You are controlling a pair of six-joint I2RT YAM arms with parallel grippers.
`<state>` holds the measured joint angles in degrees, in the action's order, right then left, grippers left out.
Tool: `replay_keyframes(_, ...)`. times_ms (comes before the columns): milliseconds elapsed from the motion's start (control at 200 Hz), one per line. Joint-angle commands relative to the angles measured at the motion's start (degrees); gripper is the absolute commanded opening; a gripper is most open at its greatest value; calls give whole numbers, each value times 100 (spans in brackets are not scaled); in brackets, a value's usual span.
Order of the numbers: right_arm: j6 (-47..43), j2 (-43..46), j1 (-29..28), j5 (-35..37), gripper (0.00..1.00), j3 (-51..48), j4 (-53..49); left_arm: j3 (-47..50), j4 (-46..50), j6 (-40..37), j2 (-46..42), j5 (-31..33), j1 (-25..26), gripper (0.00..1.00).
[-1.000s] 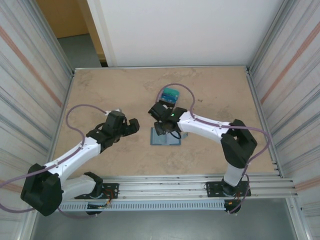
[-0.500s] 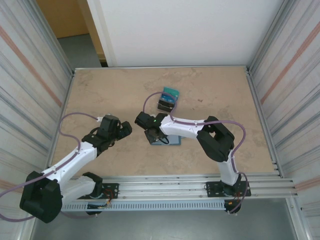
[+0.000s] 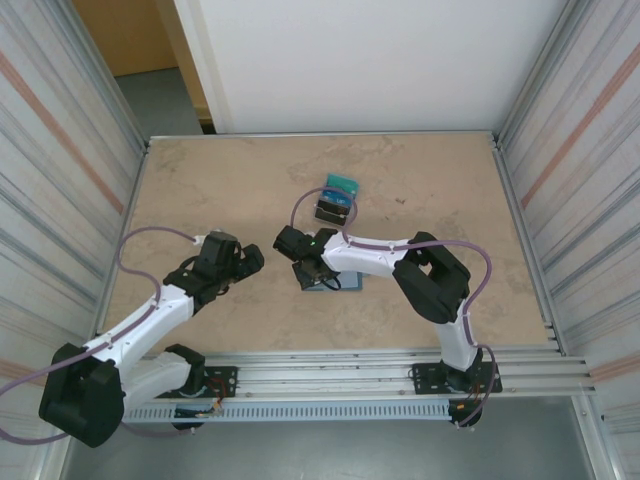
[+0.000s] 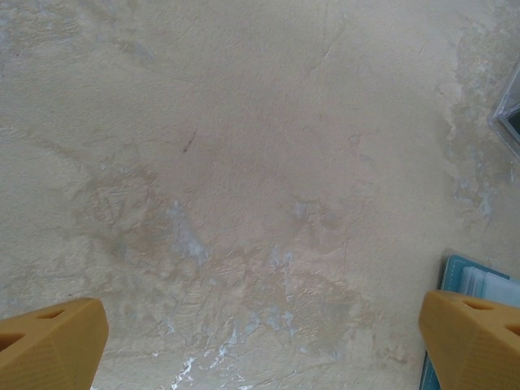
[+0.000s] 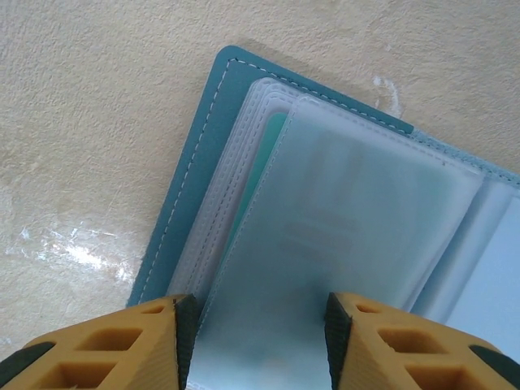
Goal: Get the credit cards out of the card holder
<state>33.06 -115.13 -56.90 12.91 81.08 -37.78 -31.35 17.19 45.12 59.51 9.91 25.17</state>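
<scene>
Slate-blue card holder (image 5: 199, 162) lying open on tabletop (image 3: 220, 190); right end effector (image 5: 252, 317) partly spread over its clear sleeves (image 5: 357, 203), left end effector (image 4: 260, 341) spread wide above bare surface to the left. Clear plastic box with teal and black parts farther back.

We see white shells and black joints on the left arm (image 3: 140, 320) and right arm (image 3: 365, 255), black bases (image 3: 185, 365) on the aluminium rail (image 3: 330, 362), lilac cables (image 3: 160, 230) beyond it, and orange-yellow fingers (image 5: 106, 341) on the right gripper (image 5: 256, 325).
</scene>
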Motion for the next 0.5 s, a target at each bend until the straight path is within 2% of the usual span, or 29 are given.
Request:
replay_keyframes(0, 209, 19, 39, -191, 45, -164, -63, -19, -18, 40, 0, -32, -38, 99)
replay_keyframes(180, 201, 121, 57, -133, 34, -180, -79, -46, -3, -17, -28, -68, -38, 99)
replay_keyframes(496, 131, 420, 57, 32, 29, -180, -87, -98, 21, -73, -95, -98, -38, 99)
